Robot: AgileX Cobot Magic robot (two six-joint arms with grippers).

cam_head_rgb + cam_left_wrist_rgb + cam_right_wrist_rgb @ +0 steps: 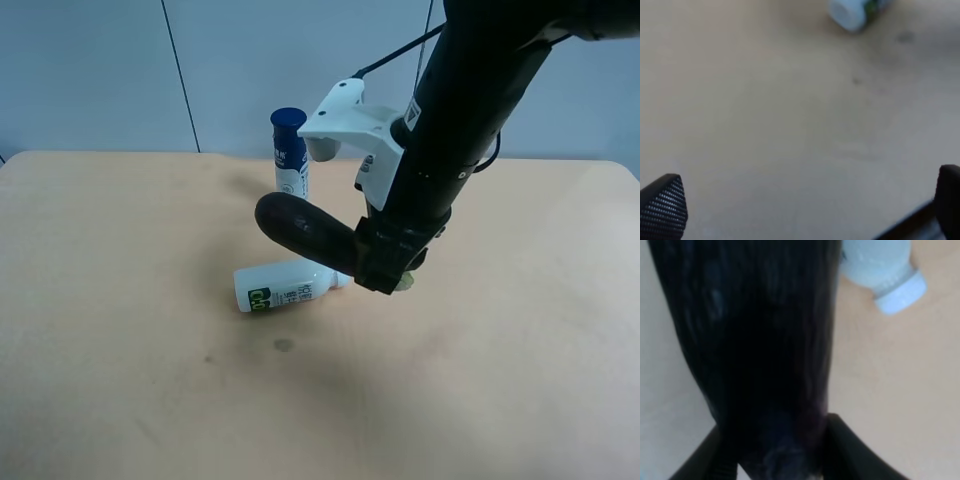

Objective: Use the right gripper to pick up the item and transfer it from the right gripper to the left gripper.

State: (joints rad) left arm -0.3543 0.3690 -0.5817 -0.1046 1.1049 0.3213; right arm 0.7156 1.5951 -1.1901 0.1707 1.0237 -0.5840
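Observation:
The eggplant [305, 232], dark purple, is held off the table, lying roughly level with its rounded end towards the exterior high view's left. My right gripper [385, 265], on the thick black arm with the white bracket, is shut on its other end. In the right wrist view the eggplant [765, 340] fills the frame between the two black fingers [855, 452]. Its green stem tip pokes out just below the fingers in the exterior high view. My left gripper [807, 202] is open and empty above bare table, fingertips [665, 205] wide apart. It is out of the exterior high view.
A white bottle with green print [285, 285] lies on the tan table [120, 300] just under the eggplant; it also shows in the right wrist view [885, 270] and the left wrist view [852, 10]. A blue-capped bottle [290, 150] stands behind.

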